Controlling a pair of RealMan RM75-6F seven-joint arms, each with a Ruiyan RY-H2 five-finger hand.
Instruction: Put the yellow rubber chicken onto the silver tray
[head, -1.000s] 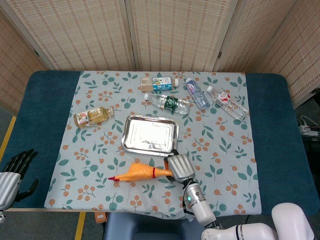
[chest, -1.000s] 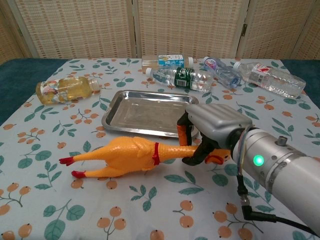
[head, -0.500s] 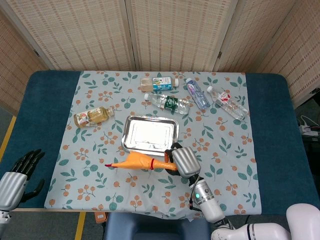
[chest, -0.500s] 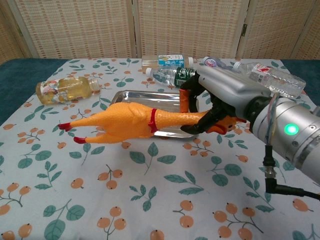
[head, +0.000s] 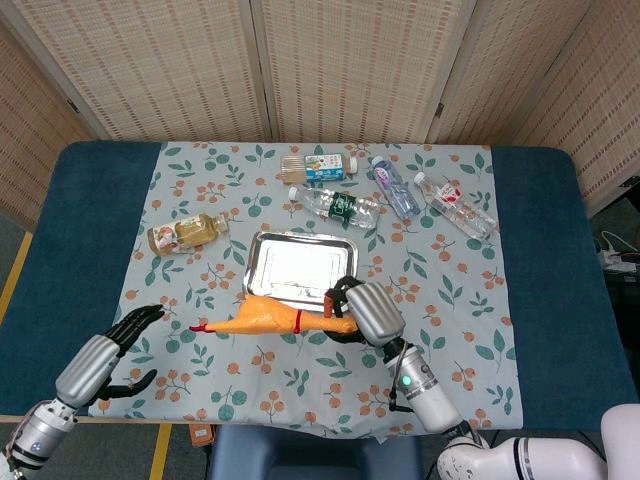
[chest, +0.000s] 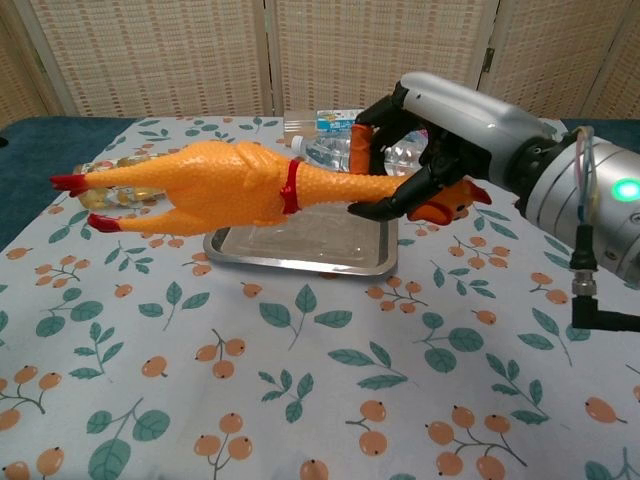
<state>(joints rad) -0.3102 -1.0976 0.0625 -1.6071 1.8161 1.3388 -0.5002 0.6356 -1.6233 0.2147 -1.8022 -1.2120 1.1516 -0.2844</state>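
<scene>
the right hand (chest: 425, 150) is clamped on the neck of the yellow rubber chicken (chest: 215, 185), holding it in the air just at 6 o'clock of the silver tray (head: 262, 285). the left hand (head: 105, 352) holds nothing, fingers apart.

Lighting is bright, even and diffuse from overhead in both views. The silver tray (head: 300, 268) shows a washed-out glare patch in my head view. Shadows on the table (head: 540, 250) are faint and soft. Focus is sharp throughout; I note no motion blur. Slight wide-angle bowing shows at my head view's edges.
</scene>
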